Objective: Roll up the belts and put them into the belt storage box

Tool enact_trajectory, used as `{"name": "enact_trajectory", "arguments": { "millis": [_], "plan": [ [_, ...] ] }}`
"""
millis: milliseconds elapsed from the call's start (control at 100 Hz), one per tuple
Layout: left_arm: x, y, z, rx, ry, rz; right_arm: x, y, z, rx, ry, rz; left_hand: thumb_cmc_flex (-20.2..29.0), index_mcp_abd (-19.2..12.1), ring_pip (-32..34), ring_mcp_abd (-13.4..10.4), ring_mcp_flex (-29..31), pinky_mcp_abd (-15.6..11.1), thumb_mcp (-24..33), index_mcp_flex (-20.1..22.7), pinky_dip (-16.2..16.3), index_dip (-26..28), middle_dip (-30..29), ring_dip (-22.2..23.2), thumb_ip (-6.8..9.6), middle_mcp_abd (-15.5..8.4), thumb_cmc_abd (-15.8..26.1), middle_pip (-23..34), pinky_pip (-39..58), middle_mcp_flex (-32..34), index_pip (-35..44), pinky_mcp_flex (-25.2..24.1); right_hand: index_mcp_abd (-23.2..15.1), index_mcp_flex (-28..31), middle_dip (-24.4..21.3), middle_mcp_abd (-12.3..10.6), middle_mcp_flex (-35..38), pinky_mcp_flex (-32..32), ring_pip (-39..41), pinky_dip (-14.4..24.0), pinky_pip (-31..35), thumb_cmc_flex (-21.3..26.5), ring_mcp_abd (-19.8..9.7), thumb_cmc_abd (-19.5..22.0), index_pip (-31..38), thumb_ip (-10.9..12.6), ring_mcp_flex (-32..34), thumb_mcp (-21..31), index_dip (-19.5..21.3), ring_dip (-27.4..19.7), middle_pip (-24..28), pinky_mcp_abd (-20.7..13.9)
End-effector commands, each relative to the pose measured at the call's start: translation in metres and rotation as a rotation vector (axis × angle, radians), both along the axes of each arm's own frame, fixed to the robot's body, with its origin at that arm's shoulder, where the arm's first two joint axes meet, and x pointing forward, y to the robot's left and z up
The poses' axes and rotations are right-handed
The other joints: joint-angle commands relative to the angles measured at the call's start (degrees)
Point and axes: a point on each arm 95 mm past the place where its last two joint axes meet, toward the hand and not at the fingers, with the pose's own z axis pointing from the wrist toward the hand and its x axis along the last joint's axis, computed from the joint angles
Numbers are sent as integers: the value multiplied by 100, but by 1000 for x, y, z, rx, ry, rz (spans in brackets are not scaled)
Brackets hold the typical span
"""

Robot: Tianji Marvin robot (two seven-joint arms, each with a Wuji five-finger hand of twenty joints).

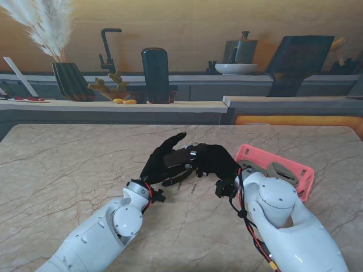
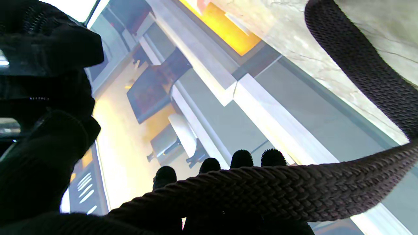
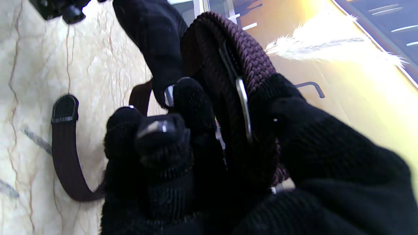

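A dark brown braided belt (image 1: 180,157) hangs between my two black-gloved hands above the middle of the table. My right hand (image 1: 218,163) is shut on the partly rolled coil (image 3: 251,58), its metal buckle (image 3: 243,107) against the fingers. My left hand (image 1: 164,161) meets it from the left. The belt (image 2: 261,192) runs across its straightened fingers, whose fingertips (image 2: 241,159) show beyond it. The loose tail (image 3: 65,153) curves down onto the marble. The pink belt storage box (image 1: 283,164) stands to the right, partly hidden by my right forearm.
The marble table (image 1: 68,170) stretches to the left and far side. Beyond its far edge runs a counter with a vase of pampas grass (image 1: 71,79), a black canister (image 1: 155,73) and a bowl (image 1: 235,68).
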Motion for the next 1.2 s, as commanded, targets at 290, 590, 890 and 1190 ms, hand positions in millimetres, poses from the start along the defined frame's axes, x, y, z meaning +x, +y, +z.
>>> {"name": "enact_trajectory", "arguments": {
  "millis": [290, 590, 890, 1190],
  "plan": [
    [-11, -19, 1, -43, -13, -43, 15, 23, -26, 15, 156, 119, -453, -445, 36, -247, -311, -399, 395, -215, -164, 45, -331, -213, -338, -149, -5, -113, -212, -328, -990, -129, -922, 519, -66, 285, 216, 1592, 1618, 15, 2024, 357, -1337, 232, 559, 22, 1179, 366, 19, -114, 127, -1067],
    [-11, -13, 3, -19, -38, -46, 25, 30, -40, 53, 255, 145, -530, -438, 152, -159, -165, 14, 685, -206, -82, 261, -210, -128, -394, -188, -194, 30, -47, -251, -877, -78, -867, 478, 51, 441, 216, 1727, 1769, -79, 2340, 375, -1369, 356, 551, 31, 1176, 271, 25, -64, 419, -1116],
    [-9, -4, 4, -6, -46, -77, 26, 18, -37, 57, 256, 140, -1270, -593, 61, -134, 151, 103, 1791, -150, -58, 509, -181, -93, -619, -208, -757, -26, 23, 111, -405, 110, -839, 465, 162, 533, 208, 1666, 1788, -102, 2351, 380, -1356, 387, 546, 37, 1173, 244, 53, -65, 641, -1100],
    [-9, 2, 8, 31, -66, -105, 29, 13, -35, 93, 290, 135, -1664, -613, -16, -82, 339, 206, 2198, -112, -86, 478, -184, -73, -710, -189, -817, -102, -23, 355, 83, 256, -766, 447, 211, 573, 172, 1585, 1761, -92, 2335, 388, -1310, 391, 526, 40, 1171, 247, 57, -84, 711, -1050]
  ]
}}
